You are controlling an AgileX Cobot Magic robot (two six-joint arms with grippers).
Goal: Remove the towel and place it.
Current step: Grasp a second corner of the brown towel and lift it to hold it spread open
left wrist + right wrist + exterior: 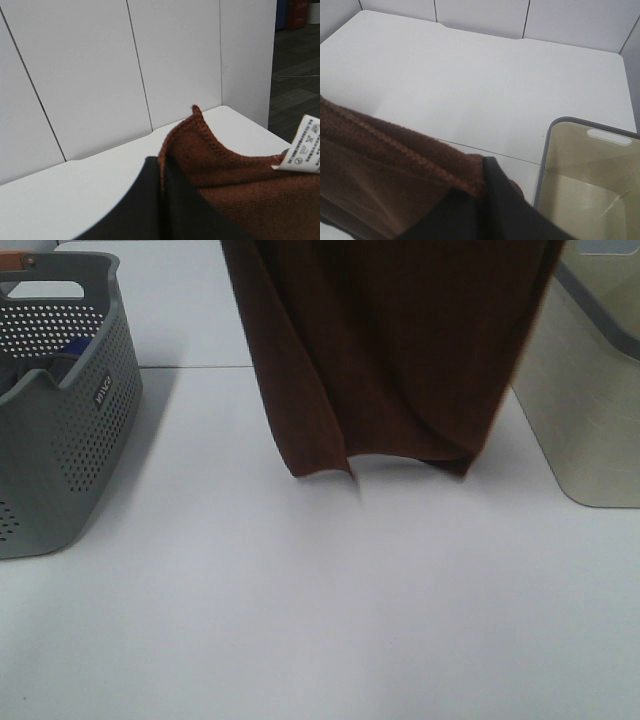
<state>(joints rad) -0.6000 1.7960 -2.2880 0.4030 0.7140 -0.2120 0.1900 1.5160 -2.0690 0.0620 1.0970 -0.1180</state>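
Observation:
The maroon towel hangs spread out in the air over the middle of the table, its lower edge just above the tabletop. Neither gripper shows in the exterior high view; the left is out of the frame and the right is hidden behind the towel. In the left wrist view my left gripper is shut on a hemmed corner of the towel, with a white care label sticking out. In the right wrist view my right gripper is shut on the other top edge of the towel.
A grey perforated basket stands at the left with a blue cloth item inside. A beige bin with a grey rim stands at the right, seen open in the right wrist view. White wall panels stand behind the table.

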